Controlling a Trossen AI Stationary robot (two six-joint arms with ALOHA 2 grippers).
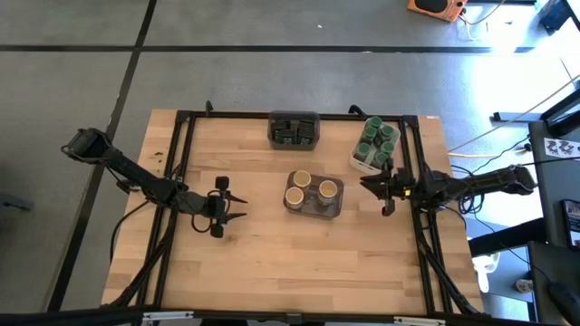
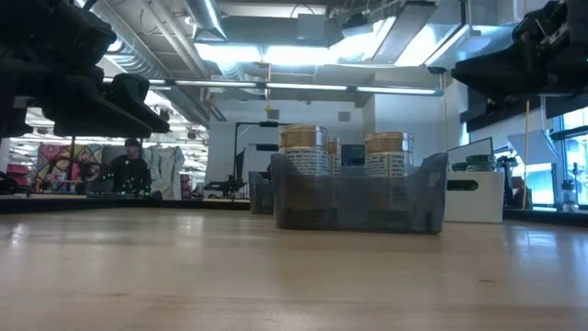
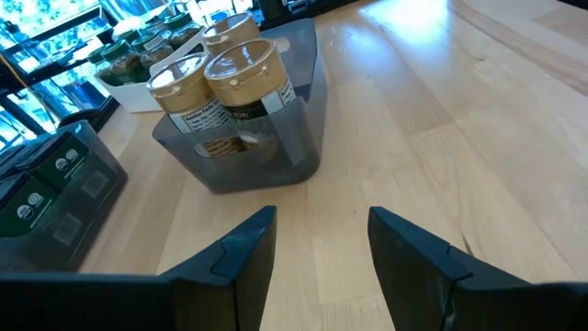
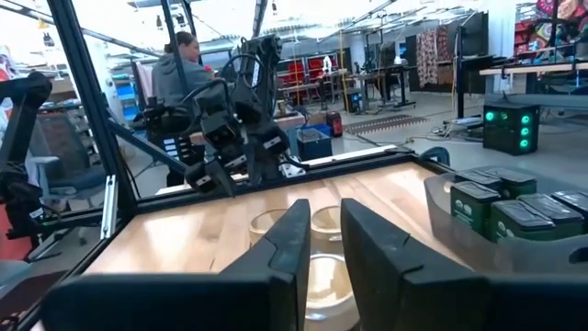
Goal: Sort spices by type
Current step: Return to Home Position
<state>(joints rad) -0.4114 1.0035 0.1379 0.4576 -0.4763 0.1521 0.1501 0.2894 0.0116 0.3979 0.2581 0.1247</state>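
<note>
Tabletop (image 2: 276, 276) bears tan-lidded jars (image 2: 303, 147) half hidden by a grey bin (image 2: 358, 204), while left fingers (image 3: 246, 250) and right fingers (image 4: 287, 246) stand parted, empty.

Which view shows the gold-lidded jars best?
The left wrist view: three gold-lidded jars, lids and labels clear, in the grey bin. The high view shows only their lids; the low view their tops above the bin wall; the right gripper mostly blocks its own view.
</note>
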